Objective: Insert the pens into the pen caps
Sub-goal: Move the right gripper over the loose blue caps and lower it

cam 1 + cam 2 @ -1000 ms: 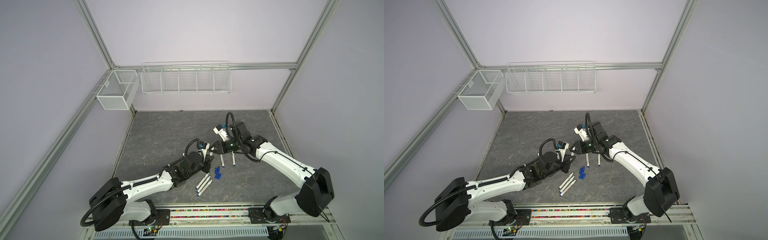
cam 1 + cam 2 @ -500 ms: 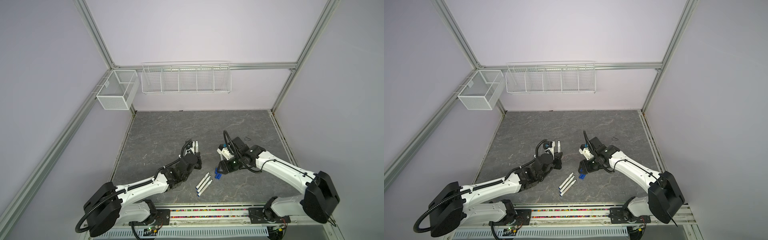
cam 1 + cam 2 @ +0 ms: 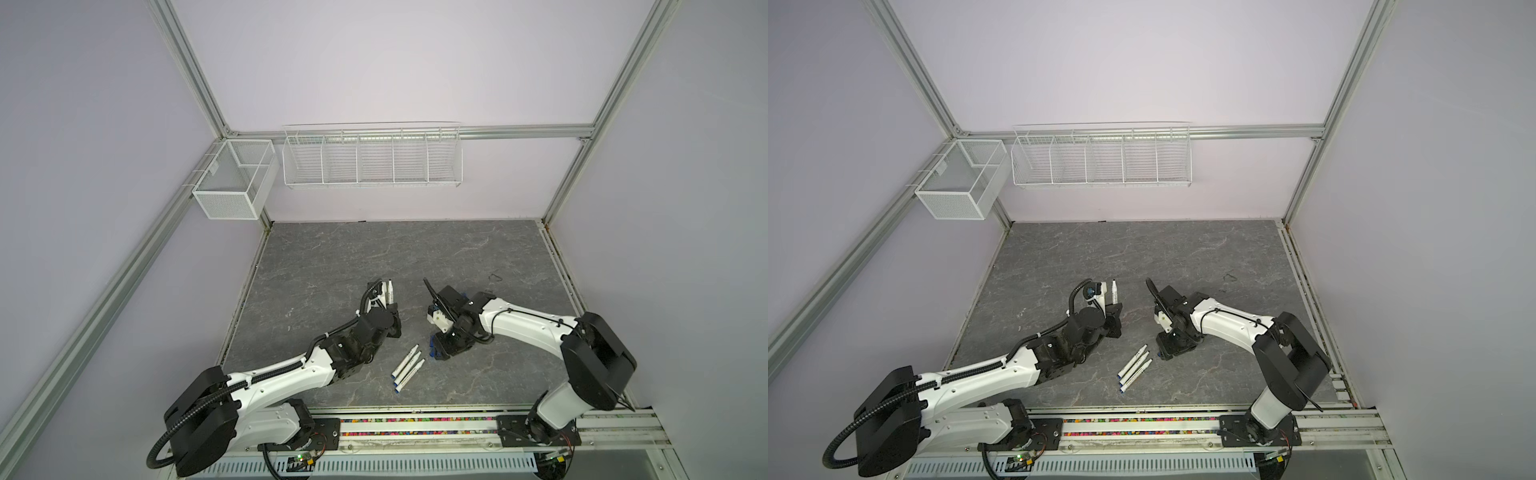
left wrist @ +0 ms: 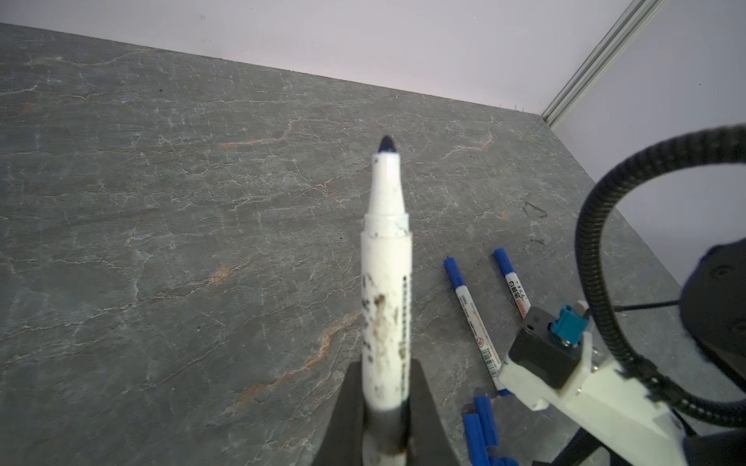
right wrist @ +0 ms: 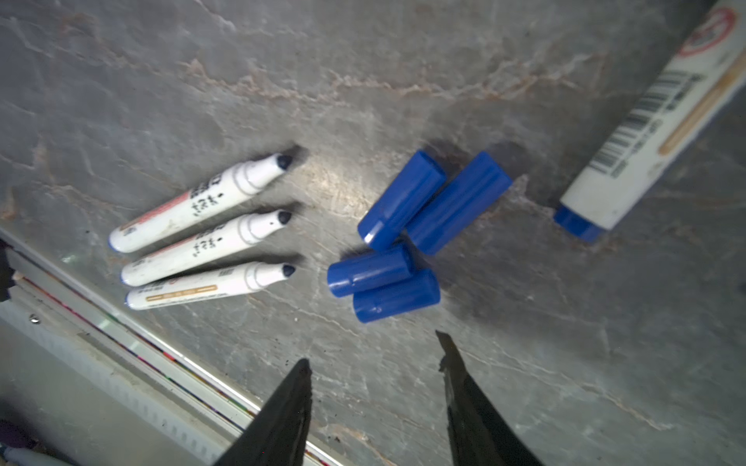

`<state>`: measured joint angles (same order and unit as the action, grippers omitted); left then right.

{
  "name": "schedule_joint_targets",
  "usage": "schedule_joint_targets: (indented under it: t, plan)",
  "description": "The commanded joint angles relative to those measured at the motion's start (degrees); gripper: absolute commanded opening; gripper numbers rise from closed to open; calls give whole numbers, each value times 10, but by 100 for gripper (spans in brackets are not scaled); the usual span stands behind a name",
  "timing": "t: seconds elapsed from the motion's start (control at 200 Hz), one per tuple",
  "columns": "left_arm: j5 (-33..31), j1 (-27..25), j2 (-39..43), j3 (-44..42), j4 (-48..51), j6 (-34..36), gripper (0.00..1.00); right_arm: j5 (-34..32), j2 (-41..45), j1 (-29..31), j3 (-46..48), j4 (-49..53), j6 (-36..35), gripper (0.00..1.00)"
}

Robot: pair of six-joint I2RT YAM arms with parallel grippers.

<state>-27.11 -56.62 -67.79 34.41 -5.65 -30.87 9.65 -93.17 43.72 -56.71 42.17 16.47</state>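
Left fingers point(image 4: 345, 423) clamp uncapped pen point(image 4: 385, 306); right fingers point(image 5: 282, 411) parted, empty, by four caps point(image 5: 403, 197); three bare pens point(image 3: 406, 369) at their 8 o'clock in both top views

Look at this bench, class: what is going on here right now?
The left tool is shut on an uncapped pen, its tip pointing away from the tool. The right tool hangs open over four loose blue caps clustered on the table. Three more uncapped pens lie side by side beside the caps, and two capped pens lie nearby.
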Motion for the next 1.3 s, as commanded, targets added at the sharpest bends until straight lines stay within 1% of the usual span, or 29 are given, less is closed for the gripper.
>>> schedule_joint_targets:
  t: [0.0, 0.215, 0.695, 1.075, 1.175, 1.295]
  plan:
    - [-15, 3, 11, -10, 9, -9, 0, -21, -11, 5, -18, 4, -6, 55]
    - [-21, 3, 22, -14, 15, -8, 0, -33, -37, 7, -33, 4, -2, 54]
    - [-20, 3, 27, -17, 20, -8, 0, -104, -64, 21, -34, 26, 14, 53]
    - [-11, 3, 17, -14, 18, -8, 0, -145, -41, 20, -14, 44, 23, 52]
    - [-4, 3, 11, -12, 17, -8, 0, -140, -24, 20, -8, 42, 17, 51]
    - [3, 3, 3, -10, 14, -8, 0, -103, 11, 20, 6, 16, 5, 51]
